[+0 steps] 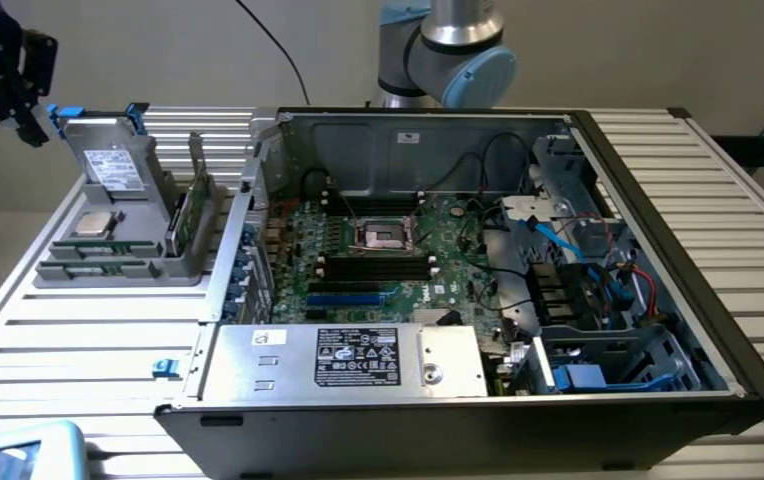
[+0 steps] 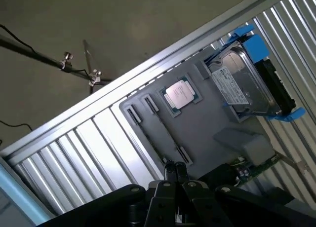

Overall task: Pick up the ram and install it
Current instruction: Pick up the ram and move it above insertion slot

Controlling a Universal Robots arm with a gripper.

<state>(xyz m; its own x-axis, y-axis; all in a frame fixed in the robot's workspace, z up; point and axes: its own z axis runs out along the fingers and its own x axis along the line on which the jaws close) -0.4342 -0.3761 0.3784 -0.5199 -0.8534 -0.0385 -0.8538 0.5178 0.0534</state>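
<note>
From my station, the biggest thing under the hand was the slatted metal table point(image 1: 75, 330), which ended at an edge near the hand, with bare floor beyond. The open computer case point(image 1: 676, 200) lay on that table well away from the hand, with its motherboard point(image 1: 462, 240) facing up. Much closer to the hand, between it and the case, stood the grey holder point(image 2: 207, 118).

The gripper point(image 2: 175, 171) hung above the table at the holder's outer side, clear of everything. Its fingers point(image 2: 169, 170) were pressed together, and I could see nothing between them.

On the holder, the boxy drive point(image 2: 247, 84) with blue rails stood propped up at one end, below and ahead of the hand. The ram point(image 2: 254, 167) sat on edge in two long slots in the holder. A raised grey block hid part of another card, so I saw only a strip of green board. The ram was well apart from the fingertips. The square silver processor point(image 2: 178, 94) rested flat in its pocket beside the drive.
</note>
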